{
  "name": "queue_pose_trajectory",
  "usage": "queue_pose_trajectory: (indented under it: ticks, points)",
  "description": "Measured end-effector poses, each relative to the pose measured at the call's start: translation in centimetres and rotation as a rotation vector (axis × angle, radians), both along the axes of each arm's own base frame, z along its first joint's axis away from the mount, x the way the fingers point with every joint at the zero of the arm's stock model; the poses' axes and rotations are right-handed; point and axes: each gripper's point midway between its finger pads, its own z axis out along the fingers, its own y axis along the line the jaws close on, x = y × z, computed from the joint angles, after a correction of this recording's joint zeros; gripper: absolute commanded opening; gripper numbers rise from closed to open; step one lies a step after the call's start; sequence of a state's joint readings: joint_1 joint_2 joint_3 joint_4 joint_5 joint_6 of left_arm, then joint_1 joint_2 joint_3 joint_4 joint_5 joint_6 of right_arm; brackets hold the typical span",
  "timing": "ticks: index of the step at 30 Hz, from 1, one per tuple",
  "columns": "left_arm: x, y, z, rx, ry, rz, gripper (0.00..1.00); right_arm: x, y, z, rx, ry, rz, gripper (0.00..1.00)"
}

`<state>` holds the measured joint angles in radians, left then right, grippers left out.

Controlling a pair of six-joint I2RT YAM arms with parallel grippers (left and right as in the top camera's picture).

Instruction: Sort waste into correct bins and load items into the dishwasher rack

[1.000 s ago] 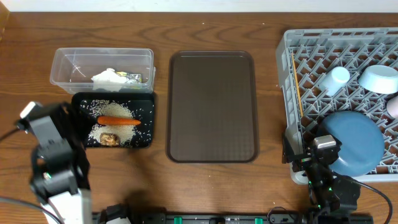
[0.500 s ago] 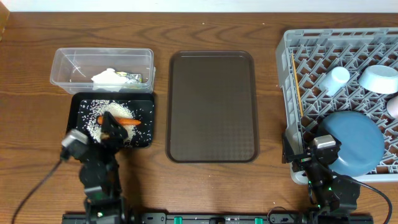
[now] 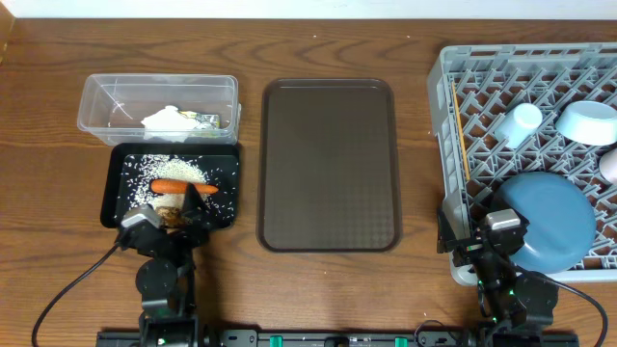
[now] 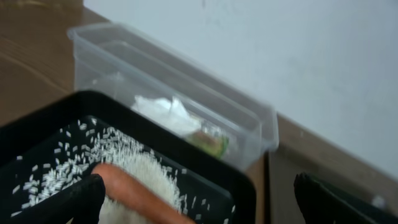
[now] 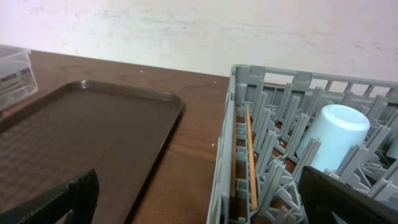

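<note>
Holds left fingers [image 4: 62,202] spread and empty over the near edge of black tray [image 4: 37,124], with carrot [image 4: 137,193] and rice [image 4: 146,168] just ahead between them, clear tub [image 4: 186,99] beyond. Holds right fingers [image 5: 56,199] spread too, near the bench [image 5: 193,143] front edge, beside rack [image 5: 249,81], chopsticks [image 5: 250,155] ahead inside.

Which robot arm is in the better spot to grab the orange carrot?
The left arm. Its open fingers sit at the black tray's near edge, with the carrot just ahead. The right arm is beside the dishwasher rack, across the brown tray.
</note>
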<state>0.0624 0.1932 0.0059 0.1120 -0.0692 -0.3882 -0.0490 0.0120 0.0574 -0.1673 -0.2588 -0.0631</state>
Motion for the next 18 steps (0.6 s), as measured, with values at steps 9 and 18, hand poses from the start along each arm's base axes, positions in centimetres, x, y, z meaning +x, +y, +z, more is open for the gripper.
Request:
queue_pose_trajectory:
  ticks: [9, 18]
  points:
    - [-0.6, -0.7, -0.7, 0.03, 0.04, -0.038, 0.98, 0.0, 0.0, 0.0, 0.0, 0.0, 0.0, 0.99]
    - [-0.9, -1.0, 1.5, 0.055, -0.051, -0.053, 0.98, 0.0, 0.0, 0.0, 0.0, 0.0, 0.0, 0.99]
